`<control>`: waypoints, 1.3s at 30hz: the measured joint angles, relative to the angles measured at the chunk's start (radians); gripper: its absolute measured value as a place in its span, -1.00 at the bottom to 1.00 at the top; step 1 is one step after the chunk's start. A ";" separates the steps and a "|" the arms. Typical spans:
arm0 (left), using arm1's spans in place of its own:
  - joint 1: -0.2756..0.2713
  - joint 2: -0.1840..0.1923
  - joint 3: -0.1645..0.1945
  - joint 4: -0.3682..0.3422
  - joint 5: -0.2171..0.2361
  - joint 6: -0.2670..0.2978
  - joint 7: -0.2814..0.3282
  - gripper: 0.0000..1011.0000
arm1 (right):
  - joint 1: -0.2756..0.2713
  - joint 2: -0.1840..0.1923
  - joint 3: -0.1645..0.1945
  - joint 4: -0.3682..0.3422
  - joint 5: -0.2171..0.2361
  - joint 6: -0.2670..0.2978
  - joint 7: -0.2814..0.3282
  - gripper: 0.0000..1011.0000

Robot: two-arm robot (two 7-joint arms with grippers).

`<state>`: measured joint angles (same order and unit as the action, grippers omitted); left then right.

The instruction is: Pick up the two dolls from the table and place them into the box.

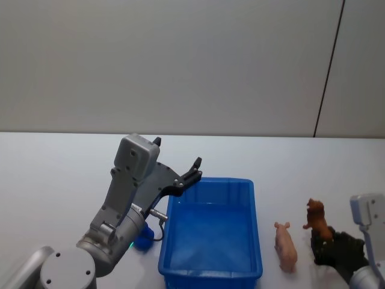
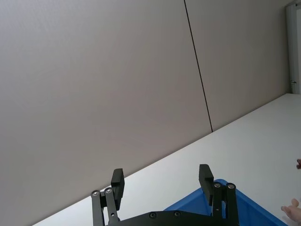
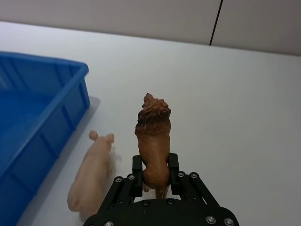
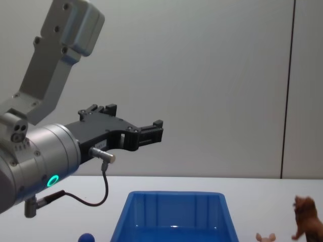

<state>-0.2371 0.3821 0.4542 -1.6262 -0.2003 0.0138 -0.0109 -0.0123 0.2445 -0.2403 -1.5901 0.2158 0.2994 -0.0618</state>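
Box (image 1: 210,278), below the wide-open, empty jaws of the left gripper (image 2: 161,174), holds no doll yet. Right gripper (image 3: 155,165) jaws clamp the brown lion (image 3: 153,136); the pink pig (image 3: 91,174) lies just beside them.

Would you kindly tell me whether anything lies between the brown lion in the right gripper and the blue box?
Yes: the pink pig lies on the table between the brown lion, held by the right gripper, and the blue box's right wall. The open left gripper hangs near the box's far left corner, off that path.
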 joint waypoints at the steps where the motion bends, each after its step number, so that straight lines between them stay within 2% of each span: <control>1: 0.000 0.000 0.000 0.000 0.000 0.000 0.000 0.98 | 0.000 0.000 0.000 -0.004 -0.001 -0.004 0.000 -0.40; 10: 0.000 0.000 0.000 0.000 0.000 0.000 0.000 0.98 | 0.016 -0.006 0.000 -0.049 -0.020 -0.051 0.046 -0.40; 23: 0.000 0.000 0.000 0.000 0.000 0.000 0.000 0.98 | 0.070 -0.038 -0.024 -0.052 -0.052 -0.080 0.174 -0.40; 27: 0.000 0.000 0.000 0.000 0.000 0.000 0.000 0.98 | 0.102 -0.061 -0.042 -0.024 -0.073 -0.084 0.238 -0.40; 31: 0.000 0.000 0.000 0.000 0.000 0.000 0.000 0.98 | 0.126 -0.080 -0.055 0.003 -0.089 -0.085 0.276 -0.40; 36: 0.000 0.000 0.000 0.000 0.000 0.000 0.000 0.98 | 0.174 -0.122 -0.085 0.074 -0.119 -0.087 0.335 -0.39; 39: 0.000 0.000 0.000 0.000 0.000 0.000 0.000 0.98 | 0.200 -0.143 -0.099 0.115 -0.134 -0.089 0.361 -0.26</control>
<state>-0.2371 0.3821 0.4542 -1.6262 -0.2004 0.0138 -0.0110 0.1877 0.1010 -0.3392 -1.4749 0.0822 0.2105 0.2993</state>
